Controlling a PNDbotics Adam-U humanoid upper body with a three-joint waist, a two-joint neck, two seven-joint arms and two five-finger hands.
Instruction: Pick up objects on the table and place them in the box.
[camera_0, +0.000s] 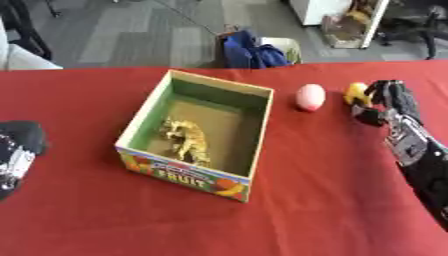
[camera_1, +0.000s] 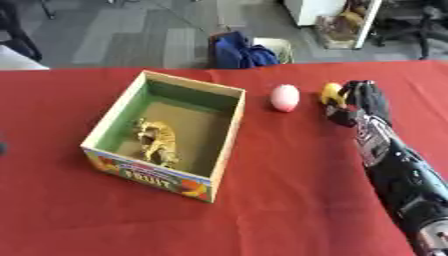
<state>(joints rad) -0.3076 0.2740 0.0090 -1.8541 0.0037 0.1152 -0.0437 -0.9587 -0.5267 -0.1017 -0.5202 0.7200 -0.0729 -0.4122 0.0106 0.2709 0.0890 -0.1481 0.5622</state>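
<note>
Box (camera_0: 140, 118) open-topped on red table (camera_0: 324, 200), "FRUIT" printed on front; yellowish toy figure (camera_0: 185, 140) lies inside. Pink egg-shaped object (camera_0: 310, 97) just right of box. Right hand (camera_1: 357, 102) touching small yellow object (camera_1: 331, 93); finger state cannot tell. Left hand (camera_0: 16, 150) at left edge, unclear.

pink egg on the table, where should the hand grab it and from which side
Take the pink egg across its rounded middle, coming from above with the thumb on one side and fingers on the other. It stands apart from the box and the yellow object, so both flanks look free. The right hand is nearest, though it is at the yellow object.
</note>
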